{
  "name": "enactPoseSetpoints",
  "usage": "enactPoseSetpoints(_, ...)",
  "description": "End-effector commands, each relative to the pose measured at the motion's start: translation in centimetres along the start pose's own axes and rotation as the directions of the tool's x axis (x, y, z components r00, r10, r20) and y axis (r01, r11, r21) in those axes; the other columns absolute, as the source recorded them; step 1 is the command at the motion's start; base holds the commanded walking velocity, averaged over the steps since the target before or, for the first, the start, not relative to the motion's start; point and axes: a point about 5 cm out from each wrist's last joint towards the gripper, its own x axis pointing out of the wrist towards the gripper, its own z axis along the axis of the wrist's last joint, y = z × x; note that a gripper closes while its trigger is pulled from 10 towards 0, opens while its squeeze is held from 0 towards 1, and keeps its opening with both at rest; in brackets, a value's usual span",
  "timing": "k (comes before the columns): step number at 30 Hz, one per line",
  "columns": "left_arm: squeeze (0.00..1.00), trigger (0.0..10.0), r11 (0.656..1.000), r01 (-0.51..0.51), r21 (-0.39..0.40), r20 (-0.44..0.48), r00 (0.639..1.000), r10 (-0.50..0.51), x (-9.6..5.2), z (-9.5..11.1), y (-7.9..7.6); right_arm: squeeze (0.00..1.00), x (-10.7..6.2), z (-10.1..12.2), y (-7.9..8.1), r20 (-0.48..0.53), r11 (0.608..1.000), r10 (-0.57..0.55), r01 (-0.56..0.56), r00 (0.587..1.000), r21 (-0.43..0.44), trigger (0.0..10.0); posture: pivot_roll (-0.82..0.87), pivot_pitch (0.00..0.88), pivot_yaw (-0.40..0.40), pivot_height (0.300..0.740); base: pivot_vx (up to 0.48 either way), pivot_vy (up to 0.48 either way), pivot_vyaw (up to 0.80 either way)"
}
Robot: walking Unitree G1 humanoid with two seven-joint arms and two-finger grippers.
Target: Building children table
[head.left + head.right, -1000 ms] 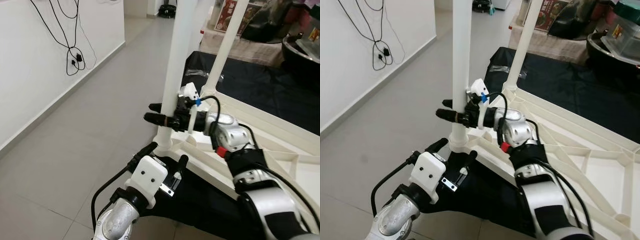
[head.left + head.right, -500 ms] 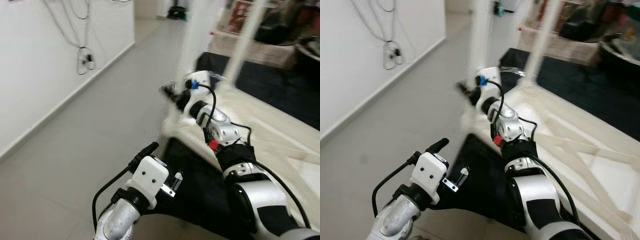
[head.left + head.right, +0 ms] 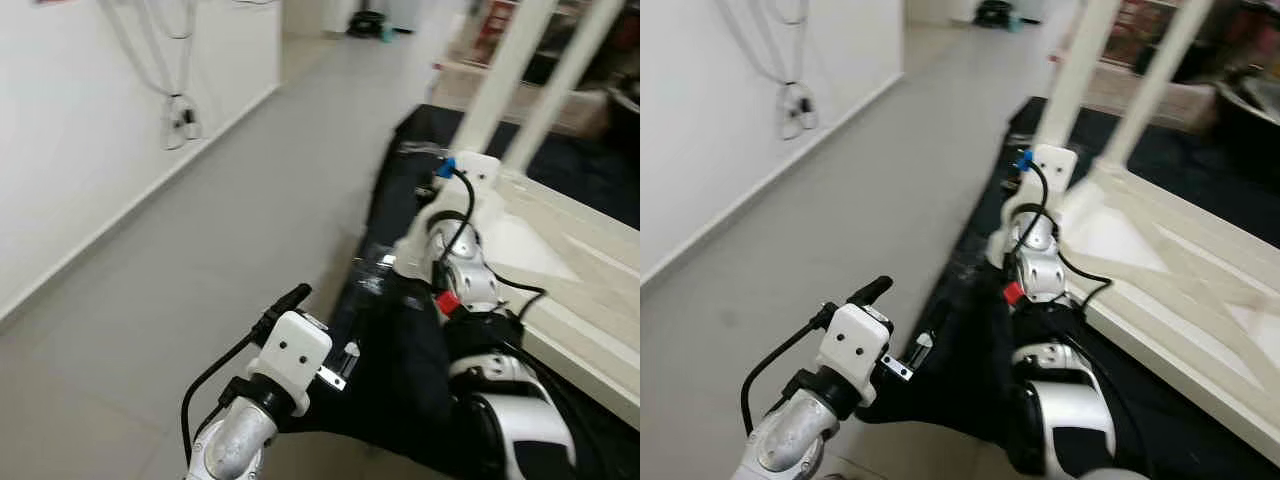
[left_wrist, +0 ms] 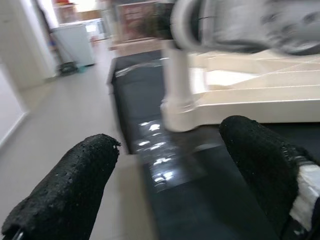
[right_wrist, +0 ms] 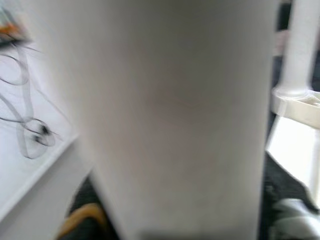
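Table (image 3: 560, 250) white, upside down on black mat (image 3: 400, 330), legs pointing up; right arm reaches to near leg (image 3: 500, 85) at table corner, right gripper hidden behind wrist, finger state unclear. Left gripper (image 3: 902, 325) hovers over mat edge, apart from table.
Left wrist: fingers (image 4: 65, 185) spread wide, empty; table corner beyond them.
Right wrist: leg (image 5: 170, 115) blurred, very close.

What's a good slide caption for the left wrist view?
Open left claw hovering over the black mat beside the upturned white table and its corner leg.
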Motion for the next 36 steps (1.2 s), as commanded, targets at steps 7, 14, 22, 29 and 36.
enactPoseSetpoints(7, 0.0, 10.0, 1.0, 0.004, 0.005, -0.023, 1.0, -0.004, -0.1, -0.5, -0.1, 0.0, 0.9, 1.6, 1.2, 0.023, 0.94, 0.339, -0.339, 0.941, 0.026, 10.0, 0.13, 0.099, -0.088, 0.74, 0.0, 0.0, 0.0)
enactPoseSetpoints(14, 0.0, 10.0, 1.0, 0.001, 0.007, -0.022, 1.0, -0.001, -0.1, -0.5, 0.0, 0.0, -1.3, 1.4, 1.8, -0.058, 0.519, 0.855, -0.849, 0.515, 0.102, 10.0, 0.13, 0.094, -0.089, 0.74, 0.0, 0.0, 0.0)
enactPoseSetpoints(22, 0.0, 10.0, 1.0, 0.005, 0.008, -0.019, 1.0, -0.005, -0.1, -0.4, -0.2, 0.0, -3.6, -0.2, 2.6, -0.178, 0.083, 0.983, -0.98, 0.051, 0.178, 10.0, 0.15, 0.084, -0.091, 0.74, 0.0, 0.0, 0.0)
enactPoseSetpoints(29, 0.0, 10.0, 1.0, 0.005, 0.01, -0.02, 1.0, -0.004, -0.2, -0.4, -0.2, 0.0, -3.2, -0.5, 3.4, -0.18, 0.096, 0.981, -0.982, 0.066, 0.161, 0.0, 0.15, 0.08, -0.094, 0.74, 0.0, 0.0, 0.0)
enactPoseSetpoints(36, 0.0, 10.0, 1.0, 0.004, 0.008, -0.023, 1.0, -0.004, -0.3, -0.5, -0.3, 0.0, -1.2, -0.7, 2.5, -0.169, 0.492, 0.86, -0.87, 0.481, 0.026, 0.0, 0.15, 0.071, -0.092, 0.74, 0.0, 0.0, 0.0)
